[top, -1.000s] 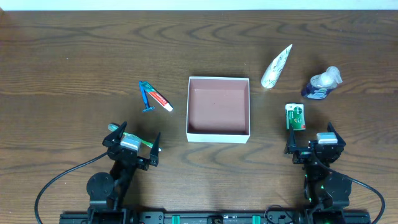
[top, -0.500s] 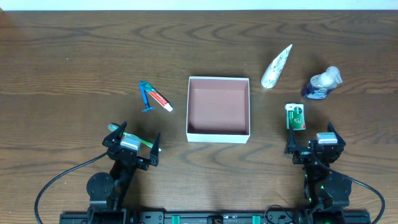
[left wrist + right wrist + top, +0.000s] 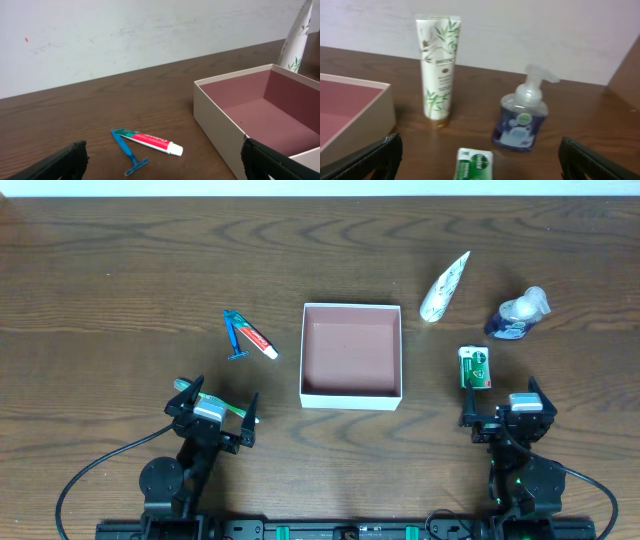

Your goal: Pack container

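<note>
The container [image 3: 351, 394] is a square white-walled box with a reddish-brown floor, empty, at the table's middle; it also shows in the left wrist view [image 3: 215, 107] and the right wrist view [image 3: 365, 112]. A toothpaste tube [image 3: 259, 340] and a blue razor [image 3: 236, 338] lie left of it, also in the left wrist view [image 3: 152, 142], [image 3: 127, 152]. A white lotion tube [image 3: 444, 286], a blue soap pump bottle [image 3: 516, 316] and a green soap bar [image 3: 475, 367] lie to its right. My left gripper [image 3: 212, 411] and right gripper [image 3: 505, 417] are open and empty near the front edge.
The table's far edge meets a white wall at the top. Cables loop from both grippers back toward the front edge. The lotion tube [image 3: 439, 70], pump bottle [image 3: 521, 122] and soap bar [image 3: 474, 164] lie ahead of the right gripper.
</note>
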### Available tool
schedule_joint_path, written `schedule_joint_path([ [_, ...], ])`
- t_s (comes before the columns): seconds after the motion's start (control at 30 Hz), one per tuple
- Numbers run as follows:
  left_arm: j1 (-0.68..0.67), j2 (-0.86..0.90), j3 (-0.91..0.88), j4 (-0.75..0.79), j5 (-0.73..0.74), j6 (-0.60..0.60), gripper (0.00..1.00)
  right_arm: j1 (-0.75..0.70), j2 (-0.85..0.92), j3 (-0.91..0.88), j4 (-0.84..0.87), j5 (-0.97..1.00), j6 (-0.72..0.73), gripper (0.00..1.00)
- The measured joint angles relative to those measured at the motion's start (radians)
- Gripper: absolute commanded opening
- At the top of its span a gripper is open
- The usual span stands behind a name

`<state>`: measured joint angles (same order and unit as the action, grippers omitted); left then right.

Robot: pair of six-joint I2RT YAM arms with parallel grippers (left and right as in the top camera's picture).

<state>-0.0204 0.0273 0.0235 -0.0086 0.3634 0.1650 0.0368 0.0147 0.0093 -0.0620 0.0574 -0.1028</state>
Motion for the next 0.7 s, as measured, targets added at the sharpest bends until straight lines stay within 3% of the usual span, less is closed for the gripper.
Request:
schedule_joint_path([
  [0.3,0.0,0.0,0.0,0.0,0.0,0.0,0.98,0.0,0.054,0.075,-0.027,-0.141,-0.019,0.99],
  [0.47,0.0,0.003,0.0,-0.001,0.0,0.0,0.98,0.0,0.288,0.294,-0.061,-0.187,-0.019,0.99],
  [0.7,0.0,0.006,0.0,0.0,0.0,0.0,0.98,0.0,0.806,0.842,-0.399,-0.256,-0.022,0.99],
])
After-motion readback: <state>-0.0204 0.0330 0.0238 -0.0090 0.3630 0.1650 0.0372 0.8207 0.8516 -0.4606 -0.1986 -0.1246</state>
